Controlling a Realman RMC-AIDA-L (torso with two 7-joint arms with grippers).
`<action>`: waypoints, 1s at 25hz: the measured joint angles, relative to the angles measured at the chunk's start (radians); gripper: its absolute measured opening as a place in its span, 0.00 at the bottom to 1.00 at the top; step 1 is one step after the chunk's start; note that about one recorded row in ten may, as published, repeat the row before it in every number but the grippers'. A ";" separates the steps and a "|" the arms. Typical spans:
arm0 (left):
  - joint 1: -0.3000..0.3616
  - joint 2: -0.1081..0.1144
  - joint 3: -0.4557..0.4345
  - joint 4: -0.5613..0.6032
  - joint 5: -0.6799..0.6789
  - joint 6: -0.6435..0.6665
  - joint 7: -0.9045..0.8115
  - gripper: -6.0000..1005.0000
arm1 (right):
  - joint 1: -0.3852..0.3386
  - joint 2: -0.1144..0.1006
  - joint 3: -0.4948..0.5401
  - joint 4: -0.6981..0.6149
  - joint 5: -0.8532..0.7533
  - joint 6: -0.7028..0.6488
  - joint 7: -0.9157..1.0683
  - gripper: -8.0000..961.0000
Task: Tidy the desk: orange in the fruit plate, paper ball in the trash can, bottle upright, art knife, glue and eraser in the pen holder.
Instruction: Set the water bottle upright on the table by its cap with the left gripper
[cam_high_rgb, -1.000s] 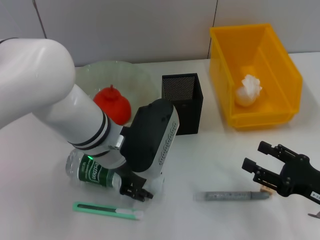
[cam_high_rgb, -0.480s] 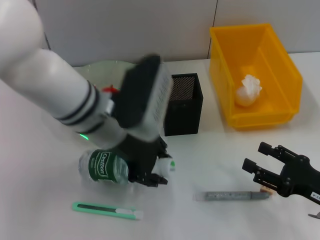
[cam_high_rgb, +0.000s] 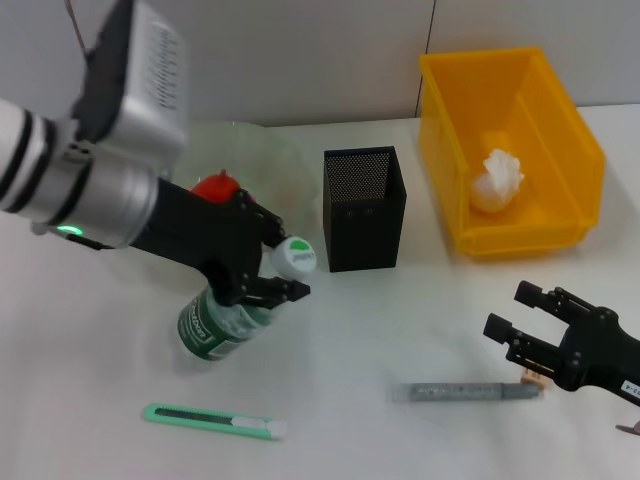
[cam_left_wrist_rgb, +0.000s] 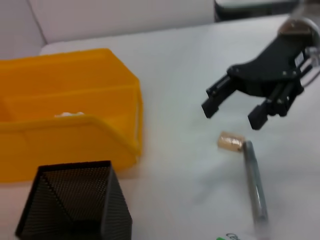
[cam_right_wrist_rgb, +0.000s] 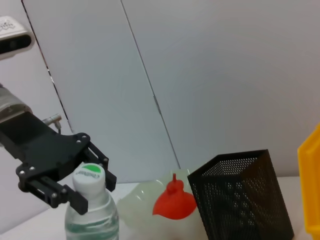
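My left gripper (cam_high_rgb: 275, 262) is shut on the neck of the clear bottle (cam_high_rgb: 215, 325), just under its white and green cap (cam_high_rgb: 293, 257). The bottle leans toward the pen holder, base on the table; the right wrist view shows the bottle (cam_right_wrist_rgb: 91, 215) in the left gripper (cam_right_wrist_rgb: 92, 187). The orange (cam_high_rgb: 212, 187) lies in the glass fruit plate (cam_high_rgb: 255, 150). The paper ball (cam_high_rgb: 497, 180) is in the yellow trash can (cam_high_rgb: 530, 95). The green art knife (cam_high_rgb: 215, 420), grey glue (cam_high_rgb: 465, 392) and tan eraser (cam_high_rgb: 533, 378) lie on the table. My right gripper (cam_high_rgb: 510, 312) hangs open beside the eraser.
The black mesh pen holder (cam_high_rgb: 365, 207) stands between the plate and the trash can, close to the bottle's cap. In the left wrist view the eraser (cam_left_wrist_rgb: 230, 141) and glue (cam_left_wrist_rgb: 255, 182) lie under the open right gripper (cam_left_wrist_rgb: 231, 112).
My left arm has swung up and to the left, raising the bottle by its neck from lying flat to steeply tilted. The right arm has not moved.
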 joint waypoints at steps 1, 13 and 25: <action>0.008 0.000 -0.024 0.001 -0.006 0.008 0.001 0.45 | 0.001 -0.001 0.000 0.001 0.000 -0.003 0.003 0.81; 0.112 0.002 -0.193 0.036 -0.093 0.072 -0.005 0.45 | 0.005 -0.003 0.000 0.008 0.001 -0.020 0.011 0.81; 0.170 0.003 -0.302 0.043 -0.139 0.079 -0.014 0.45 | 0.011 -0.003 0.000 0.017 0.001 -0.029 0.022 0.80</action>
